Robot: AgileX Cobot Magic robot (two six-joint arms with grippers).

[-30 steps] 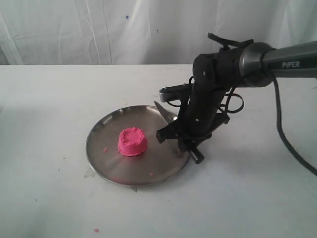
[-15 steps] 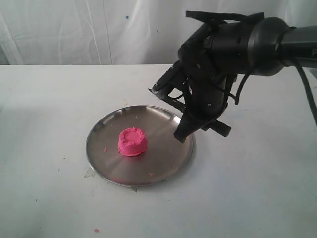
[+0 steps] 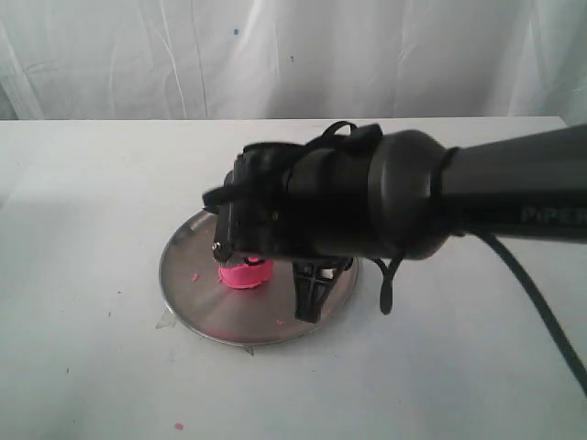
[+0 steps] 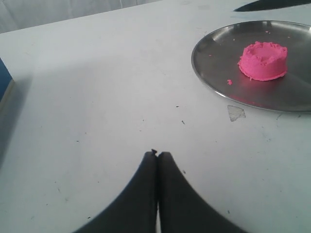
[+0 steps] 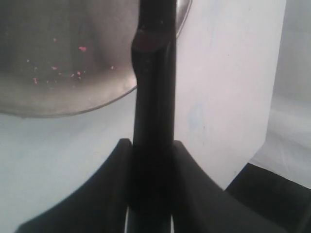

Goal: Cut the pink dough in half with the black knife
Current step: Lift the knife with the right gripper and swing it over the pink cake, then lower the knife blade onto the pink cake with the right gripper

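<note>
Resting well apart from the round steel plate, the left gripper hung low over the white table with its two dark fingers pressed together and nothing between them. Further along, the small bright pink dough lump, round with a dimpled top and still whole, sat on the plate near its middle, with a few pink crumbs beside it. In the exterior view the bulky black right arm reached across the plate and covered most of the dough, so only its lower edge showed beneath the wrist. The right gripper was clamped on the slim all-black matte knife, whose shaft ran straight out from between the fingers and over the plate's rim.

The cut, by my judgement, had not begun. Doing it well would call for setting the blade across the centre of the dimple, edge downward and level, then pressing straight down to the steel without dragging sideways, since soft dough on a smooth plate would likely slide or smear.
</note>
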